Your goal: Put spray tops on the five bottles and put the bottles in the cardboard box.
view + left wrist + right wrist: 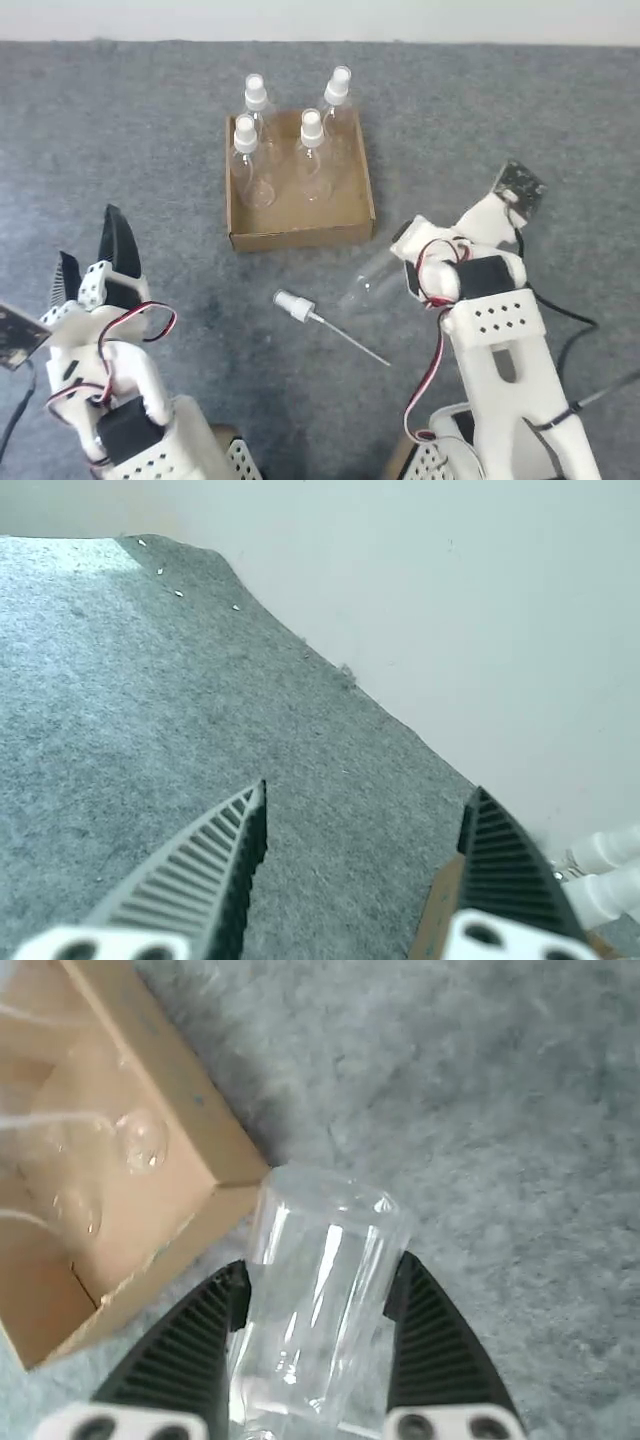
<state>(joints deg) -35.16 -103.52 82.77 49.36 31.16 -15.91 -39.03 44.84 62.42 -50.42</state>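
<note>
At the lower left of the high view the left gripper (92, 258), white-bodied with black ribbed fingers, hangs above the grey felt mat (150, 130) with its jaws spread wide and nothing between them; its own wrist view looks past those fingers toward a white wall (480, 630). Right of it, in the upper middle of the frame, sits the shallow brown cardboard box (300, 238). It holds four capped bottles (252, 175) of clear plastic, upright in two rows of two, each fitted with a white spray top. Just below the box, near the frame's centre, a loose spray top (294, 304) lies flat on the mat, its white head toward the left and its thin dip tube running down and to the right. Just right of that, off the box's lower right corner, the uncapped bottle (368, 282), clear and cylindrical, is held tilted above the mat with its base toward the box. The right gripper (320, 1275) pinches this bottle, one black finger pressed on each side, and the white right arm fills the lower right.
</note>
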